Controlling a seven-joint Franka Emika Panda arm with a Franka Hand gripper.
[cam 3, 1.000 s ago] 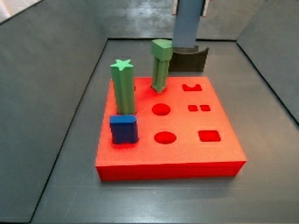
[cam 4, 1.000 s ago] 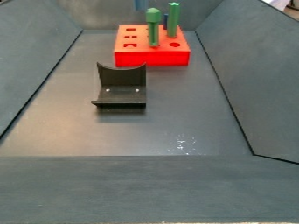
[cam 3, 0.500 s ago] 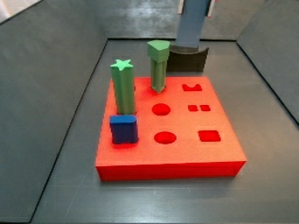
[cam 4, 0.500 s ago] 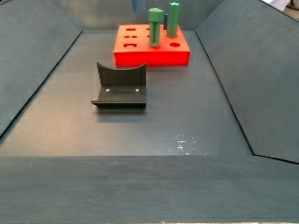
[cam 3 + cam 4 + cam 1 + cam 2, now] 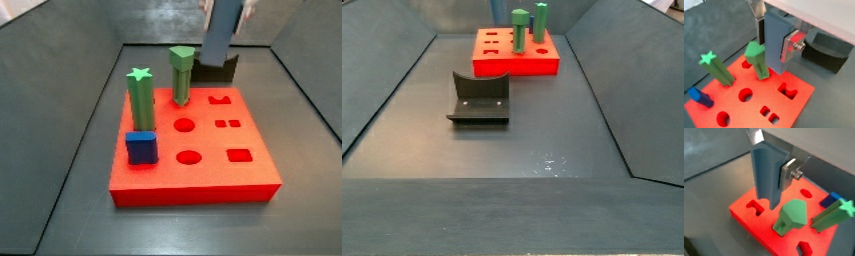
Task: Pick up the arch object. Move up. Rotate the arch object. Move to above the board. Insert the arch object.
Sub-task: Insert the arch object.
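In a wrist view, the pincer [image 5: 774,37] is grasping the arch object [image 5: 775,47] near its top, above the board [image 5: 731,102]. It looks hard and smooth, so a tight squeeze on the flat sides seems best.

In a wrist view, its bottom end hangs over the board [image 5: 751,218], near the arch hole [image 5: 754,206].

In a side view, the arch object [image 5: 221,30] hangs tilted above the back of the board [image 5: 254,180].

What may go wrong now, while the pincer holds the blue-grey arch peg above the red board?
1. The arch object, clamped in the pincer, hangs close beside a green peg; lowering might knock it.
2. Its lower end is not clearly over the arch-shaped hole in the board; it might land on the surface or jam.
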